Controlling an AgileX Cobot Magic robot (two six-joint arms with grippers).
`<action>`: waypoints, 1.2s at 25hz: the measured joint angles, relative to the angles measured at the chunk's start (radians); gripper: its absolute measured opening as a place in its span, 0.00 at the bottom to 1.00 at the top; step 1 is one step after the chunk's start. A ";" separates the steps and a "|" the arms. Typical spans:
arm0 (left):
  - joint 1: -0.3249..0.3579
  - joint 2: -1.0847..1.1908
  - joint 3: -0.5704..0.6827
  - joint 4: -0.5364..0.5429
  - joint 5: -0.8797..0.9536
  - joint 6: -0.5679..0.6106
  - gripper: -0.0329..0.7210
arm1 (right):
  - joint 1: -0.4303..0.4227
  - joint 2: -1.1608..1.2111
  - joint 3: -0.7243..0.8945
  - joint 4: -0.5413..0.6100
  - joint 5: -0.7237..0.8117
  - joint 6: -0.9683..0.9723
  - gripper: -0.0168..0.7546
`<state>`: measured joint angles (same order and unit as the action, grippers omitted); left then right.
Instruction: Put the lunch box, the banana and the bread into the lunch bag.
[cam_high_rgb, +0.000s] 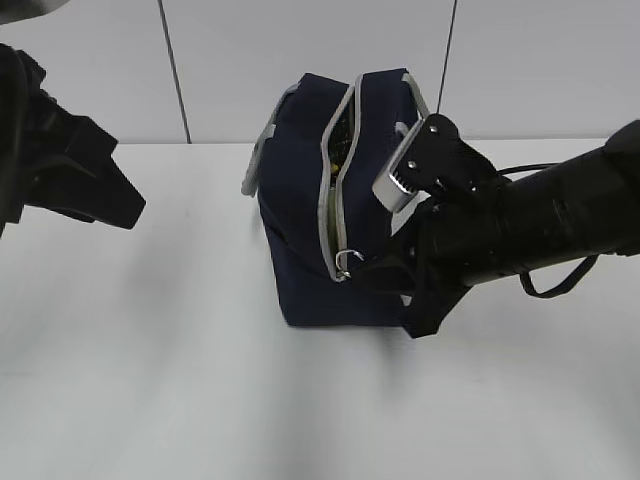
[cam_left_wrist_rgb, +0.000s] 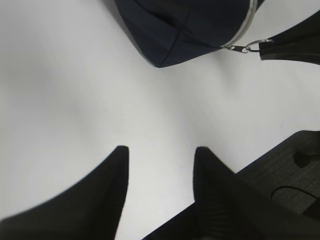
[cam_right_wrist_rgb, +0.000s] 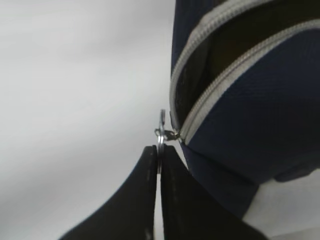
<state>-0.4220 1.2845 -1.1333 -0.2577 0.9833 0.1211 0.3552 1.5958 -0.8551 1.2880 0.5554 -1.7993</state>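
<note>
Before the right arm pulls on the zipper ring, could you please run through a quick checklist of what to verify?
1. Right gripper shut on the ring pull: ok, the ring sits between the closed fingertips.
2. Zipper state: open along the top, slider at the lower end near the table.
3. Lunch bag standing upright: ok.
4. Left gripper clear of the bag: ok, open and empty over bare table.
5. Lunch box, banana and bread inside: cannot tell; only a dark gap with a hint of something shows.
6. Bag braced against the pull: not ok, nothing holds it.
</note>
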 joint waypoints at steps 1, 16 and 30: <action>0.000 0.000 0.000 0.000 0.000 0.000 0.46 | 0.000 0.000 -0.007 0.000 0.000 0.000 0.02; 0.000 0.000 0.000 -0.001 0.000 0.000 0.46 | 0.000 -0.006 -0.122 0.004 0.015 0.018 0.02; 0.000 0.000 0.000 0.000 -0.002 0.000 0.45 | 0.000 -0.025 -0.221 -0.001 -0.003 0.021 0.02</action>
<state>-0.4220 1.2845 -1.1333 -0.2582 0.9815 0.1211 0.3552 1.5708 -1.0759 1.2875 0.5526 -1.7786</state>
